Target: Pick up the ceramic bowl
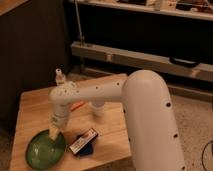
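The ceramic bowl (44,150) is a wide shallow glossy green bowl at the front left of the wooden table (35,110). My white arm reaches down from the right. My gripper (53,133) hangs at the bowl's far right rim, its yellowish tips at or just over the edge. A small translucent white cup (97,106) stands behind the arm, partly hidden by it.
A dark blue packet with a white label (83,144) lies just right of the bowl. A small orange thing (76,106) lies under the arm. A dark cabinet stands to the left, and metal shelving runs behind the table.
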### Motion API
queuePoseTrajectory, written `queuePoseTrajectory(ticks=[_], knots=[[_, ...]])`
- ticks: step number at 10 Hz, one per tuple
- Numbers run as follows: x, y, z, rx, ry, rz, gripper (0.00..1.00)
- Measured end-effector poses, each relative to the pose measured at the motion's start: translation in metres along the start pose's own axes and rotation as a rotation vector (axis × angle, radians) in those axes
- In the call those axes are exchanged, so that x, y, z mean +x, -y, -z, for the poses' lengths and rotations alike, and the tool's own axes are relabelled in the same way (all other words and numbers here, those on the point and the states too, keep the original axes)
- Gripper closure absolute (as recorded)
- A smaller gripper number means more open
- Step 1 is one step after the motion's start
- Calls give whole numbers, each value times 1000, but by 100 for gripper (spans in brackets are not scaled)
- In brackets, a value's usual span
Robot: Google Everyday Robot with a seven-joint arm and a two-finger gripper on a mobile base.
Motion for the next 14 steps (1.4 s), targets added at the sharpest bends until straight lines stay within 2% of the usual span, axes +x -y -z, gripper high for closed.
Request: queuePoseTrajectory(ticks=[5, 6, 7, 9, 14], knots=[[0, 2, -3, 12, -9, -3, 44], [0, 2, -4, 14, -10, -2, 48], [-1, 1, -6, 15, -15, 0, 58], [0, 2, -8, 16, -21, 0, 66], [-1, 0, -15, 17, -44, 9, 66]])
